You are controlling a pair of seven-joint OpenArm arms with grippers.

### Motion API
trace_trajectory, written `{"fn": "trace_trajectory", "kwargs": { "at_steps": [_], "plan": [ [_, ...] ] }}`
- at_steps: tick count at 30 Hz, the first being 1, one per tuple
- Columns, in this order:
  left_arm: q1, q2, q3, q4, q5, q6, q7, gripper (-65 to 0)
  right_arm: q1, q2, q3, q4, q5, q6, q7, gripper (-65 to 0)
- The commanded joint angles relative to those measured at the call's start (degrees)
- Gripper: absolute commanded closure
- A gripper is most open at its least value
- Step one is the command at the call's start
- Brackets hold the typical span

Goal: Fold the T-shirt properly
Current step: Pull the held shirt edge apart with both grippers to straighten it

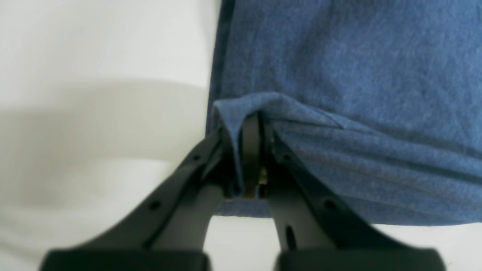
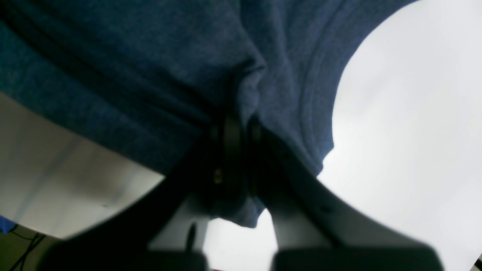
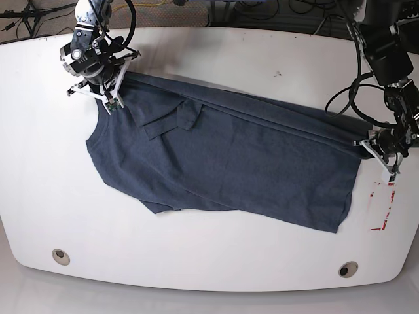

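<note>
The dark blue cotton T-shirt (image 3: 229, 163) lies spread across the white oval bench (image 3: 216, 261), stretched long from one arm to the other. A sleeve (image 3: 171, 120) is flipped over on top of it, near the neck end.

The right gripper (image 3: 112, 98) is at the far left corner of the shirt in the base view. Its jaws are closed on a bunch of the blue cloth next to the ribbed neck band (image 2: 312, 98). The left gripper (image 3: 383, 154) is at the other end, by the bench's right side in the base view. Its jaws are closed too, pinching a small folded corner of the shirt's edge (image 1: 241, 113).

What could go wrong? Each bite of cloth is small. If the arms pull apart too hard, the corner could slip out of the jaws and the shirt would drop in a messy heap. If one arm lifts sooner than the other, the shirt could twist and the fold would come out crooked. The flipped sleeve could also get trapped inside and make a lump.

The right arm reaches down from the back of the bench, with its wrist bent low over the shirt. The left arm comes down from the back right corner, with its gripper low at the shirt's edge, close to a red mark (image 3: 383, 209) on the bench.
</note>
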Motion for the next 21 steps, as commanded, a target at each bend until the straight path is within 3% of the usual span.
{"fn": "trace_trajectory", "kwargs": {
  "at_steps": [1, 4, 5, 9, 15, 21],
  "plan": [
    [-1.90, -1.40, 2.53, 0.22, 0.14, 0.54, -1.12, -8.5, 0.46, 0.54, 0.36, 0.70, -1.28, -0.38, -0.21, -0.2],
    [-2.25, -1.40, 4.02, 0.22, 0.14, 0.72, -1.12, -18.6, 0.72, 0.63, 0.36, 0.70, -1.28, -0.38, -0.21, -1.3],
    [-2.25, -1.40, 4.20, 0.31, 0.14, 0.72, -1.12, -24.6, 1.34, 0.54, 0.36, 0.79, -1.28, -0.38, -0.30, -3.8],
    [-2.25, -1.40, 4.20, 0.31, 0.14, 0.72, -1.12, -37.5, 2.04, 0.54, 0.36, 0.88, -1.28, -0.38, -0.30, -14.7],
    [-2.61, -1.40, 4.02, 0.75, 0.06, 0.81, -1.12, -39.7, 3.18, 0.37, 0.36, 2.37, -1.28, -0.38, -0.30, -29.8],
    [-3.31, -1.49, 0.95, 2.77, -0.21, 0.37, -1.12, -39.9, 5.38, 0.28, 0.54, 2.64, -1.28, -0.38, -0.39, -33.6]
  ]
}}
